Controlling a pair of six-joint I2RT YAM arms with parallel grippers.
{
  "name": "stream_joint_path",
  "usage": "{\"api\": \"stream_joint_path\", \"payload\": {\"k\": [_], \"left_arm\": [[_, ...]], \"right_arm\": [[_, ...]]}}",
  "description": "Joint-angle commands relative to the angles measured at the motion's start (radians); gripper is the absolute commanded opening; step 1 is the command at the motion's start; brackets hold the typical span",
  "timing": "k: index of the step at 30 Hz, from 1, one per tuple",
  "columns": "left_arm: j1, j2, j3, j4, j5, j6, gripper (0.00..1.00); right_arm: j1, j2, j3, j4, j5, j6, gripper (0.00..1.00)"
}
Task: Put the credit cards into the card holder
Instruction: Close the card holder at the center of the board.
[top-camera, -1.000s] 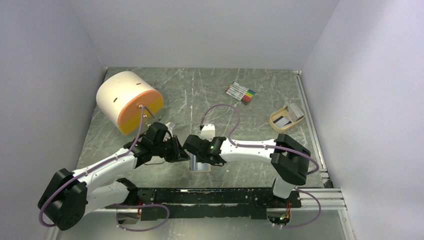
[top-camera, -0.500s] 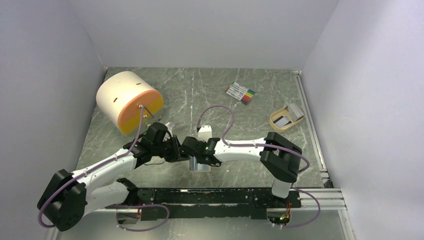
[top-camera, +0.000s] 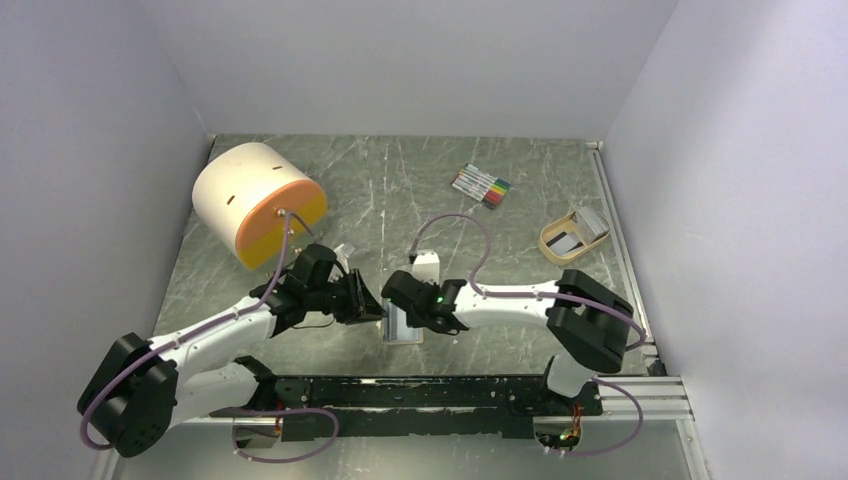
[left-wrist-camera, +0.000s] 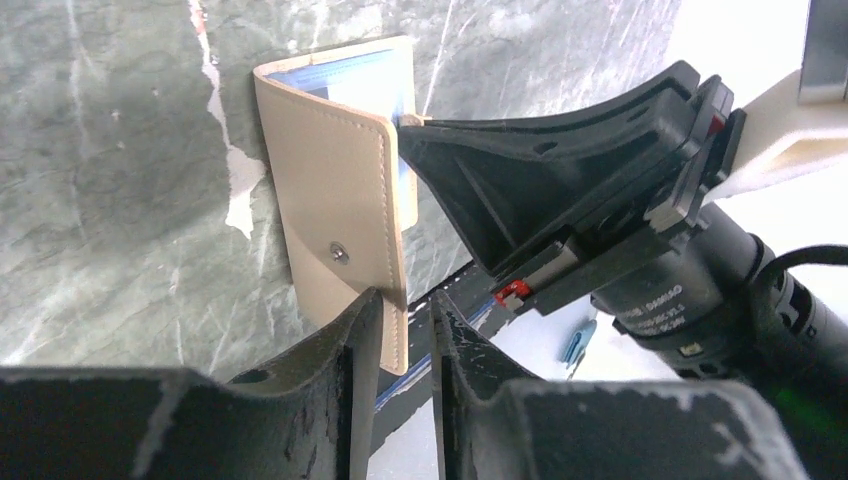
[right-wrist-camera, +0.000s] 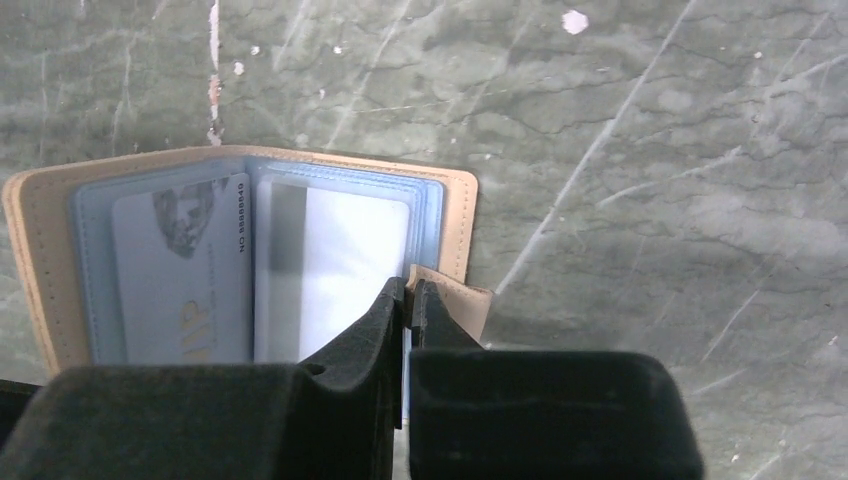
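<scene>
The tan card holder lies open near the table's front, between both grippers. In the right wrist view its pale blue sleeves hold a printed card on the left and a white card on the right. My right gripper is shut on the thin edge at the holder's right side, by the snap tab. My left gripper straddles the bottom edge of the upright tan flap. Its jaws stand slightly apart, with a gap on one side. More credit cards rest in the tan tray.
A cream and orange cylinder lies at the back left. A bundle of coloured marker pens is at the back centre. The tan tray sits at the right near the side rail. A black rail runs along the front edge.
My right gripper has closed onto the holder's edge and its arm has moved only slightly. My left gripper's jaws have eased apart a little around the flap.
</scene>
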Motion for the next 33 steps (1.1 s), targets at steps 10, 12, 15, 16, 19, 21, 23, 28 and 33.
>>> {"api": "stream_joint_path", "payload": {"k": [10,12,15,16,19,21,23,28,33], "left_arm": [[-0.019,0.142,0.048,0.2,0.101,0.004,0.33],[-0.022,0.171,0.064,0.21,0.098,0.011,0.34],[-0.024,0.211,0.086,0.225,0.096,0.025,0.35],[-0.025,0.225,0.093,0.231,0.096,0.027,0.36],[-0.028,0.263,0.126,0.227,0.096,0.043,0.36],[-0.028,0.28,0.15,0.218,0.089,0.056,0.35],[-0.028,0.298,0.173,0.196,0.08,0.074,0.36],[-0.03,0.328,0.207,0.145,0.028,0.11,0.35],[-0.03,0.335,0.247,0.042,-0.069,0.152,0.29]], "right_arm": [[-0.061,-0.248,-0.271,0.308,-0.075,-0.017,0.0],[-0.077,-0.273,-0.302,0.33,-0.087,-0.014,0.0],[-0.098,-0.296,-0.337,0.364,-0.108,-0.015,0.0],[-0.106,-0.305,-0.354,0.38,-0.118,-0.013,0.0],[-0.12,-0.339,-0.395,0.41,-0.129,0.003,0.0],[-0.126,-0.364,-0.411,0.413,-0.124,0.006,0.0],[-0.133,-0.391,-0.422,0.409,-0.116,0.011,0.0],[-0.139,-0.429,-0.45,0.428,-0.127,0.012,0.0],[-0.141,-0.444,-0.506,0.523,-0.173,0.017,0.0]]}}
